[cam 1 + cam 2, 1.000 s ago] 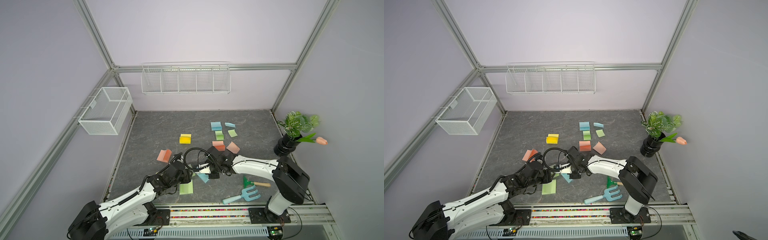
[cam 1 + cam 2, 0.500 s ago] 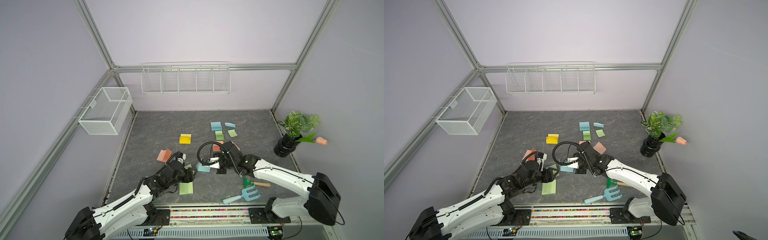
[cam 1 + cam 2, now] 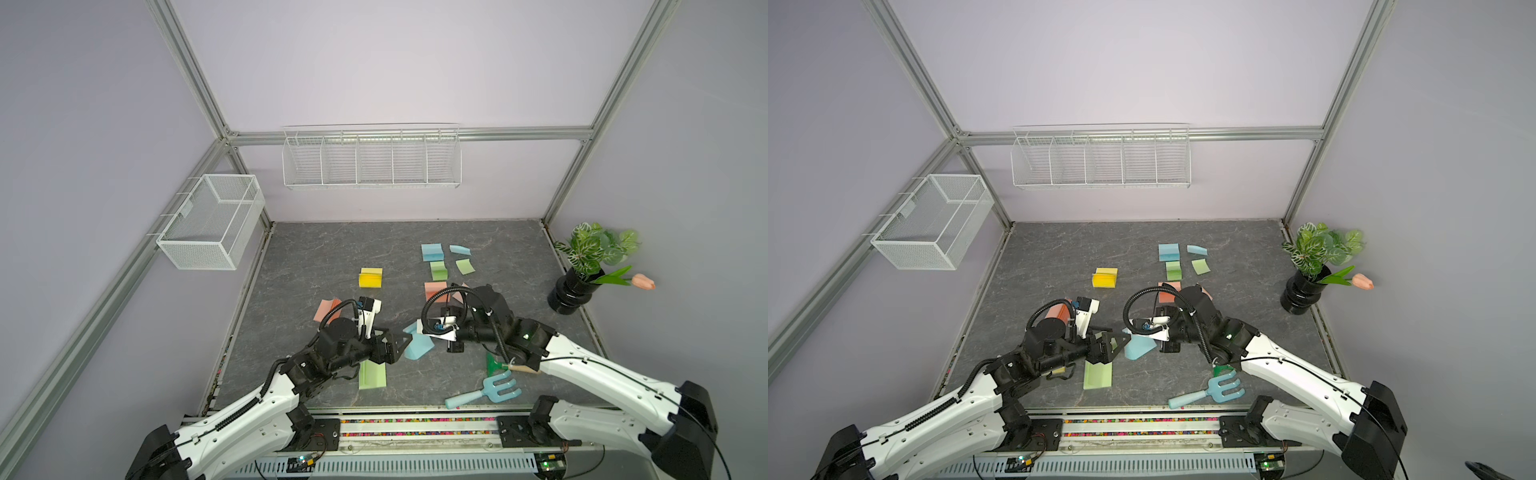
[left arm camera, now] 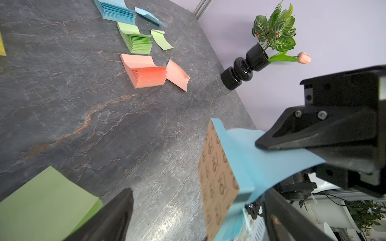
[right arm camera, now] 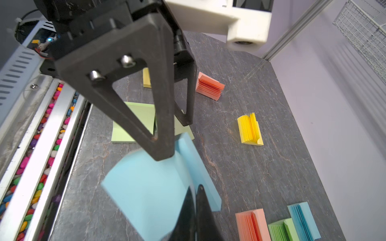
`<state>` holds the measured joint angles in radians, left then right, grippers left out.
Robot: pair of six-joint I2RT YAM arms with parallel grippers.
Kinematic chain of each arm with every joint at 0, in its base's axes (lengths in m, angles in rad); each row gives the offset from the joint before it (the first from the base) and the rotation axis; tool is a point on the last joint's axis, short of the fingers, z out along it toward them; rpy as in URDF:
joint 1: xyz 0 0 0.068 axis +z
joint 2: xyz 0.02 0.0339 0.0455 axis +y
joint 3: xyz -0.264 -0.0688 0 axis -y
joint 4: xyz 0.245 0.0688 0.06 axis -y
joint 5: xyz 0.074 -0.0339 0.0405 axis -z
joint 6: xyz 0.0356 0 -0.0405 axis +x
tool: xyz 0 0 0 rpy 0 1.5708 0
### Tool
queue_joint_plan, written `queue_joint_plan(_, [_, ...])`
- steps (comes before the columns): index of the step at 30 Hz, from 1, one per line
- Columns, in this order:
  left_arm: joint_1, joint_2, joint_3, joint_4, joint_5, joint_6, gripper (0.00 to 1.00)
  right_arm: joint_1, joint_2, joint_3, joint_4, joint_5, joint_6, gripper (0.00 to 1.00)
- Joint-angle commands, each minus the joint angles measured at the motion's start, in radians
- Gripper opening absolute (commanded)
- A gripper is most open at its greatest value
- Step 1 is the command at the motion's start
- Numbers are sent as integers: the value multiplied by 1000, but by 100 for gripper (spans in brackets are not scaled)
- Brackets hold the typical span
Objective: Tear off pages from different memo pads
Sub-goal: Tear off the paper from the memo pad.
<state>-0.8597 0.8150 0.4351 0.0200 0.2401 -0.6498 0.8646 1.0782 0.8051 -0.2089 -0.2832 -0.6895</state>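
Left claw, both top views: my jaws stand wide apart and grip nothing. The tips point at the blue pad, which hangs in the air above the front middle of the table. My right claw comes in from the opposite side, jaws closed on the blue page at the pad's upper edge. One green pad lies flat just beside my left claw, toward the front rail. Under my right forearm lies the fork. Further back, well apart, sits the yellow pad.

Left wrist view: my two left fingers frame the picture, far apart. Between them the blue pad hangs tilted up, its brown backing toward the camera. The blue page curves off the pad's top face into my right claw, which pinches it from both sides. The pad's low edge is clear of the table.

Right wrist view: my right fingers are pressed together on the page's near edge. The page runs from there up to the pad. My left fingers hang over the pad, spread; whether one tip touches the page I cannot tell. Beyond them lie a salmon pad and the yellow pad.
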Motion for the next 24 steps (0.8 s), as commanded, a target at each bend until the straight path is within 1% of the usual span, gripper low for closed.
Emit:
queue_joint_plan(1, [-5,-13,22,69,42,-14,94,1,-14,-15,9,-52,22,7])
queue_joint_plan(4, [-5,9,25,90,76,-10,91,1,-17,-8,11,-55,36,7])
queue_joint_plan(7, [-4,44,26,93,78,-9,87,1,-33,-8,27,-48,68,6])
queue_joint_plan(9, [-4,66,19,114,90,-16,81,1,-47,-8,35,-26,92,7])
queue_joint_plan(12, [-4,91,19,134,104,-29,68,-1,-69,-7,30,-7,110,7])
queue_joint_plan(13, [-4,96,20,138,103,-34,62,0,-73,-7,27,-5,116,7])
queue_joint_plan(14, [-4,98,24,138,105,-34,53,-1,-75,-8,27,-2,118,7])
queue_joint_plan(16, [-4,98,32,132,99,-34,37,-1,-74,-7,23,7,123,7])
queue_joint_plan(19, [-4,85,40,103,66,-35,18,0,-72,-8,23,40,131,6])
queue_joint_plan(21, [-4,77,42,79,44,-35,2,0,-73,-6,22,62,133,6])
queue_joint_plan(22, [-4,74,42,65,28,-36,0,0,-76,-6,23,76,136,7])
queue_joint_plan(24, [-5,69,41,34,-5,-43,0,0,-83,-6,36,107,146,7])
